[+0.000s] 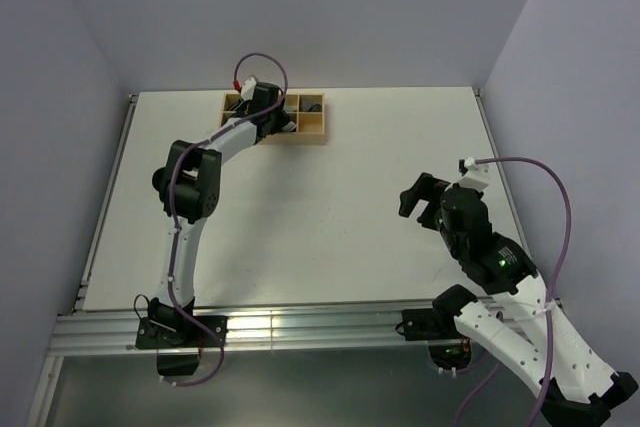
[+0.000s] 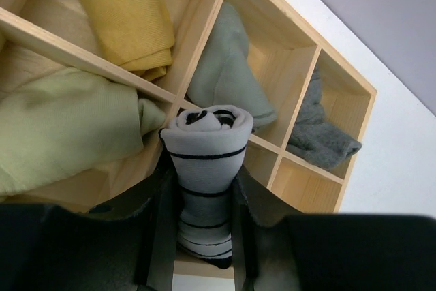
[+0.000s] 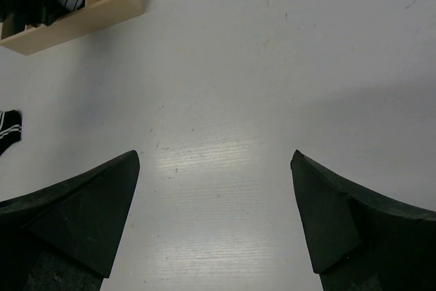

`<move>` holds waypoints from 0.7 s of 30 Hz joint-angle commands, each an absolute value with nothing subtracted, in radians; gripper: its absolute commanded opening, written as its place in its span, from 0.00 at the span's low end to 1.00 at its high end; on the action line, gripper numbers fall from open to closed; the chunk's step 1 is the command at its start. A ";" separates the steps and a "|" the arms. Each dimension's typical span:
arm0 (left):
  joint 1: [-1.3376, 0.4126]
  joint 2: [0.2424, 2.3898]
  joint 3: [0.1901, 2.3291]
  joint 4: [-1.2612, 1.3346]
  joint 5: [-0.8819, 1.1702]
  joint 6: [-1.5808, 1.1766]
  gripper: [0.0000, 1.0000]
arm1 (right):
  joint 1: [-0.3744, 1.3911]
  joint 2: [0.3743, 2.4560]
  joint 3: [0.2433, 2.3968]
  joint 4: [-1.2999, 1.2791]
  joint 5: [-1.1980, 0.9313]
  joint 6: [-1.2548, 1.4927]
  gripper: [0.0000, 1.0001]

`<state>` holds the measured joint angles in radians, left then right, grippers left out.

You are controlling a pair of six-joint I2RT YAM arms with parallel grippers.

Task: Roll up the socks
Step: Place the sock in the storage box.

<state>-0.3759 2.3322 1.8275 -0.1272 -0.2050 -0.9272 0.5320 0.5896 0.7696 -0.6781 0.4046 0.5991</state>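
Wooden box (image 1: 312,130): divided tray at the far edge of the table (image 1: 330,237). In the top view the left arm (image 1: 190,187) reaches over it and hides most cells.
White striped sock (image 2: 208,168): rolled, seen clearly only by the left wrist camera. Its coiled end lies over a divider junction; which compartment cannot be told.
Left gripper (image 2: 202,202): fingers closed against both sides of the roll.
Neighbouring cells: yellow roll (image 2: 126,11), light green roll (image 2: 61,127), grey-green roll (image 2: 228,66) and grey roll (image 2: 320,134), told apart only in the left wrist view.
Right gripper (image 3: 214,161): fingers spread wide, holding nothing, above bare table.
Black sock (image 3: 8,129): white-banded, on the table at the left edge of the right wrist view, well apart from the box. It is hidden in the top view.
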 commanded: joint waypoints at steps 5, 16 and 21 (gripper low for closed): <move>-0.371 2.379 1.879 -0.359 -0.135 -0.962 0.00 | 0.526 0.555 0.749 -0.687 0.445 0.577 1.00; -0.353 2.448 1.964 -0.528 -0.129 -0.904 0.00 | 0.526 0.554 0.739 -0.686 0.454 0.569 1.00; -0.348 2.503 2.035 -0.580 -0.121 -0.881 0.06 | 0.526 0.555 0.732 -0.678 0.446 0.568 1.00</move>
